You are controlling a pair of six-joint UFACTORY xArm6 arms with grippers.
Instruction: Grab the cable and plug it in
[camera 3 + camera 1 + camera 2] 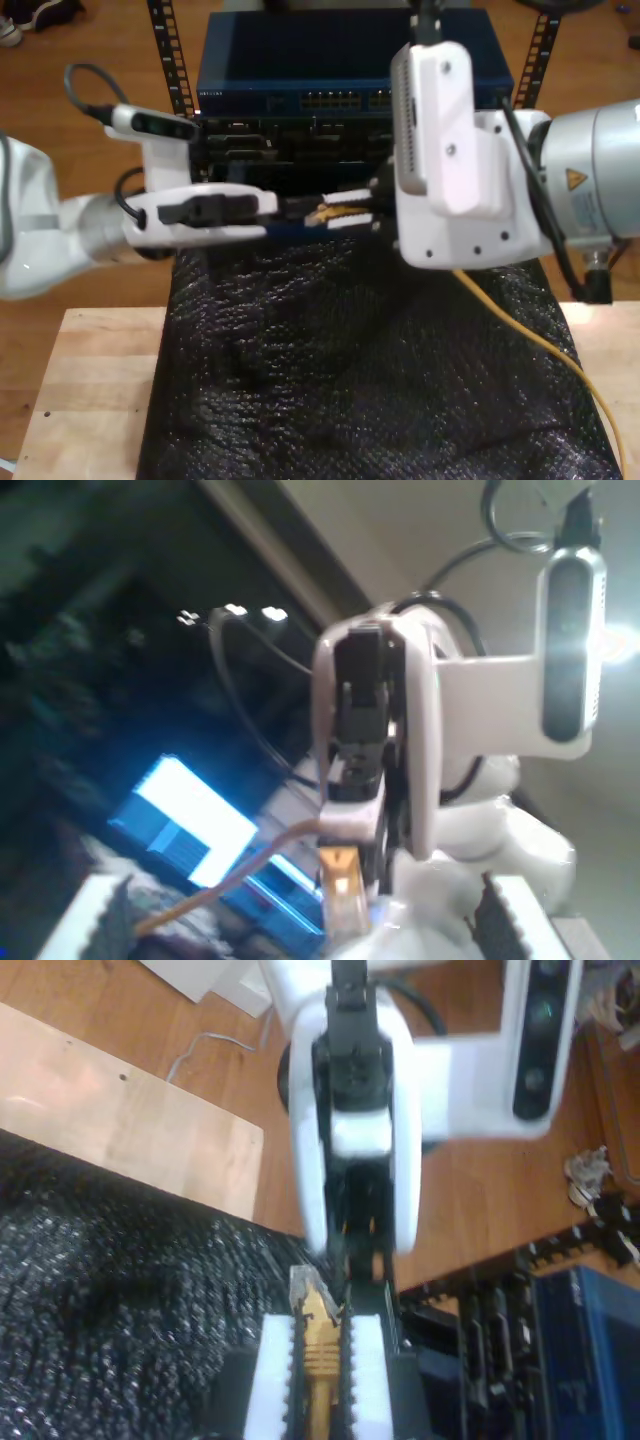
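Starting at the exterior view's left, you will find my first gripper [290,208] reaching level toward the centre, just in front of the rack [350,60]. Its wrist view shows its two ribbed fingers [95,920] standing well apart with nothing clamped between them. Just beside its tip you will see the plug [318,213], raised above the black mat [330,370] and pointing toward that gripper. My second gripper [345,209] comes in from the exterior view's right, its white pads [270,1370] closed on the cable [530,340] directly behind the plug. The cable then emerges under that arm's camera mount [450,170], crosses the mat and leaves the exterior view at its lower right.
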